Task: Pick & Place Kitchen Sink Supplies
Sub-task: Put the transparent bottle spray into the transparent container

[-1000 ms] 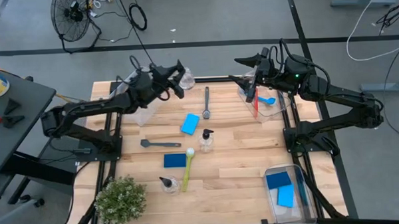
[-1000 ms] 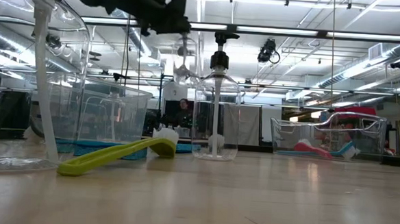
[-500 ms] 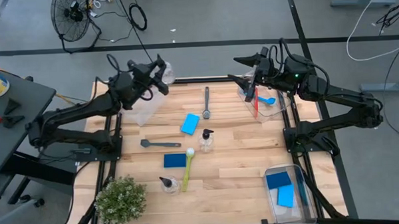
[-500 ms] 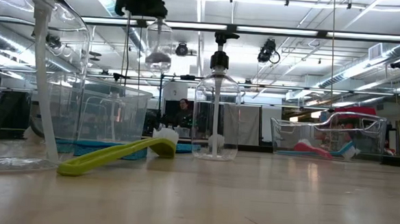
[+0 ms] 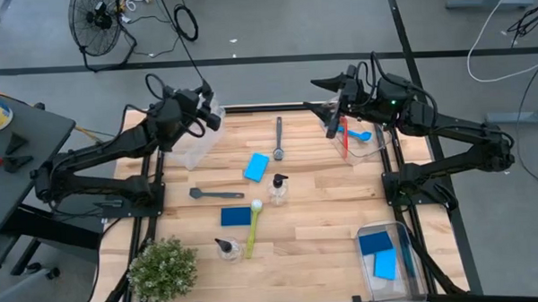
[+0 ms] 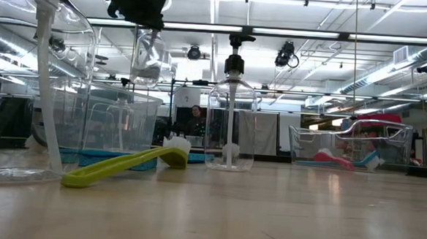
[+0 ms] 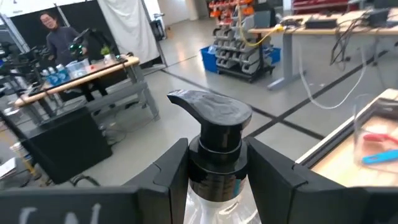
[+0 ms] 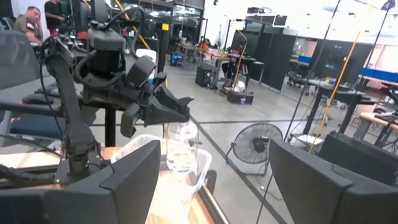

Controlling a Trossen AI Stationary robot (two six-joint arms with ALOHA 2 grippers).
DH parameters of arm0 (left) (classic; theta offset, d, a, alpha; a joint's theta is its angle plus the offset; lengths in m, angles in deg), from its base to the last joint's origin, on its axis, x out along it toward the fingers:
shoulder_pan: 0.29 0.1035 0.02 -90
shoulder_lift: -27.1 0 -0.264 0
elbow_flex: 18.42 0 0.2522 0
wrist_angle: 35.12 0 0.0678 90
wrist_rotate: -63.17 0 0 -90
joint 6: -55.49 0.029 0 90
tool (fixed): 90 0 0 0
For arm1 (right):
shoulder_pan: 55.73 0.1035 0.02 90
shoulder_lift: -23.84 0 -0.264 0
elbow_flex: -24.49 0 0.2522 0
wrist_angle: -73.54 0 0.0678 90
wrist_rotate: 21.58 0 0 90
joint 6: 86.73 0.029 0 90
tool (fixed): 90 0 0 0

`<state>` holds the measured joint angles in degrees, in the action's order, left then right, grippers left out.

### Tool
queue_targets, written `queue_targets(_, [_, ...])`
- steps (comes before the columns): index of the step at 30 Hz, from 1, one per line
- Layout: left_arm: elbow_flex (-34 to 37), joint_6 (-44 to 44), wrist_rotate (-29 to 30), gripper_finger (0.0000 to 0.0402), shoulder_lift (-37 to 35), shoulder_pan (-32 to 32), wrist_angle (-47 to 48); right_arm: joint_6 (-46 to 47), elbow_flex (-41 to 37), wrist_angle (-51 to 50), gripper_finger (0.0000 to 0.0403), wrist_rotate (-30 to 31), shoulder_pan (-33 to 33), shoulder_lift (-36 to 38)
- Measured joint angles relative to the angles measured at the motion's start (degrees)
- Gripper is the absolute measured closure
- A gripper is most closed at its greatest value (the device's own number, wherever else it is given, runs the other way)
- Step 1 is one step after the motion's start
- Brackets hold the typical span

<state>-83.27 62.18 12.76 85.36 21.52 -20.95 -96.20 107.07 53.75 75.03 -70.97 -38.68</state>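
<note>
My left gripper (image 5: 209,113) is shut on a clear bottle with a black pump top (image 6: 149,57), which hangs over the clear bin (image 5: 192,145) at the table's far left corner. My right gripper (image 5: 325,97) stands open in the air beside the far right bin (image 5: 365,140), which holds a red and a blue brush. On the table lie a grey brush (image 5: 278,137), two blue sponges (image 5: 256,167) (image 5: 236,216), a dark brush (image 5: 215,194) and a yellow-green brush (image 5: 253,225). Two more bottles (image 5: 278,190) (image 5: 227,249) stand upright there. My left gripper pinches the bottle's neck (image 7: 214,177), just under the black pump top (image 7: 211,112), between its two fingers (image 7: 168,174). The fingers reach in about level. The bottle's body (image 8: 181,146) hangs below them, slightly tilted, clear of the bin and the table.
A potted plant (image 5: 163,269) stands at the near left corner. A clear bin (image 5: 389,254) with blue sponges sits at the near right. A fan (image 5: 92,18) and cables lie on the floor beyond the far edge.
My left gripper has carried the bottle toward the table's left edge, from over the far middle of the table to above the left bin. It has turned on the way, and the bottle now hangs nearly upright below the fingers.
</note>
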Motion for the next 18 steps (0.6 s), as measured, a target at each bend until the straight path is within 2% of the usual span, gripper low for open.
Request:
queue_targets(7, [0.0, -3.49, 1.38, 0.0262, 0.15, 1.68, 5.79, 0.0, 0.0, 0.03, 0.0101, -0.01, -0.01, -0.33])
queue_targets(18, [0.32, -5.63, -1.39, 0.0262, 0.36, 4.62, 8.53, -0.24, 0.0, 0.0, 0.0101, -0.02, 0.0, -0.37])
